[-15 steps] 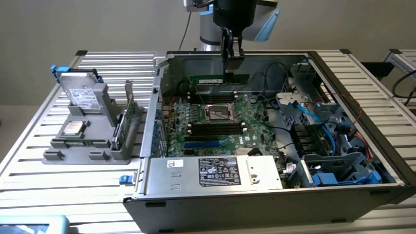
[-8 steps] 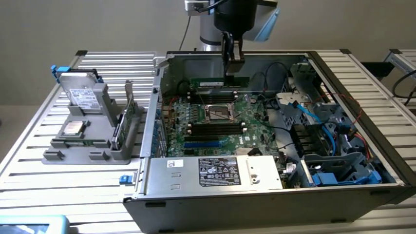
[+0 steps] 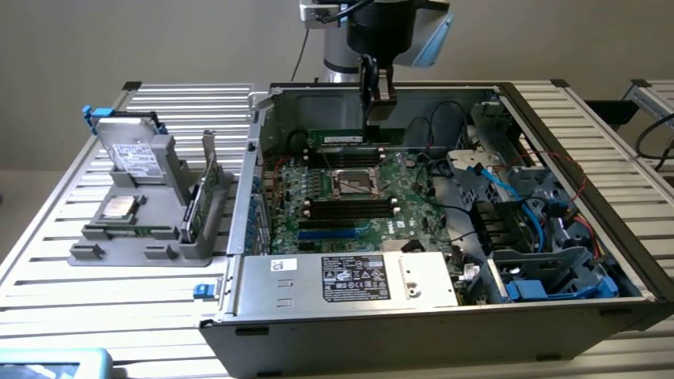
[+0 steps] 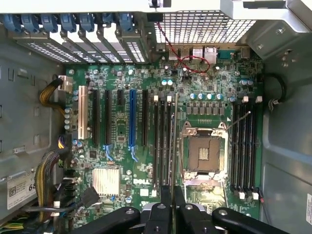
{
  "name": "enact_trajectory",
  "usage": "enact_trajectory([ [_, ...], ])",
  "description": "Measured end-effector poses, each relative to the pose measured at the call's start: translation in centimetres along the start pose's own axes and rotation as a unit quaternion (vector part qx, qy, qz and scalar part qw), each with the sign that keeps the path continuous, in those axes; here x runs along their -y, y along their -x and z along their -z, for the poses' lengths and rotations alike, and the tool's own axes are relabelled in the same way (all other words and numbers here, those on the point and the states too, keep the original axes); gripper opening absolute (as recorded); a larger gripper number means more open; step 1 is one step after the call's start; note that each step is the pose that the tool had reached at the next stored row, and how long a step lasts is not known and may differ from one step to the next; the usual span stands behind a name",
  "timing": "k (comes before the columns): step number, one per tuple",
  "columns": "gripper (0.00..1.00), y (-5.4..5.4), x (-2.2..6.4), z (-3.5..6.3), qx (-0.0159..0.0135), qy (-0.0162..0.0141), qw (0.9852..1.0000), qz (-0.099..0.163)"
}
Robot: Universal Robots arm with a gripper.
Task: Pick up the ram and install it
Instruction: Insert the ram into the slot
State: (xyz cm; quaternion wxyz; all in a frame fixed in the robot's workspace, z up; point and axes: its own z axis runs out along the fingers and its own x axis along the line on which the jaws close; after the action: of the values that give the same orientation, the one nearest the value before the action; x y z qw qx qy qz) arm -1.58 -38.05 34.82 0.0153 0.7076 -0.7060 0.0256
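Fingers (image 4: 165,212) clenched on the ram (image 4: 174,131), held edge-on, lined up along the black memory slots (image 4: 163,141) beside the CPU socket (image 4: 204,153) (all inside the open computer case (image 3: 589,229) on the counter (image 3: 63,260)).

Exterior view, position: we stand high over the near edge of the table (image 3: 158,316) and look down at a slant toward its far edge.
Exterior view, range: well back; we take in the whole open computer case (image 3: 421,332) and table slats on both sides of it.
Wrist view, position: we sit above the gripper (image 4: 172,187) and look straight down into the case.
Wrist view, range: near; the motherboard (image 4: 122,126) spans most of the picture, and the ram (image 4: 174,141) is seen edge-on.
Shared ground: the motherboard (image 3: 421,209), its CPU socket (image 3: 356,182) (image 4: 202,153) and blue slot (image 3: 327,234) (image 4: 132,119).
Turn between views: about a quarter-turn.
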Motion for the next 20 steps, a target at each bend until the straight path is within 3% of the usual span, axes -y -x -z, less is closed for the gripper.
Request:
enact_trajectory([
  [3,0.13,0.0,0.00,-0.17,0.0004,-0.0002,1.0000,0.000],
  [14,0.13,0.1,-0.03,-2.15,0.0002,0.0000,1.0000,0.000],
  [20,0.13,-0.7,-0.04,-3.07,0.0002,0.0000,1.0000,0.000],
])
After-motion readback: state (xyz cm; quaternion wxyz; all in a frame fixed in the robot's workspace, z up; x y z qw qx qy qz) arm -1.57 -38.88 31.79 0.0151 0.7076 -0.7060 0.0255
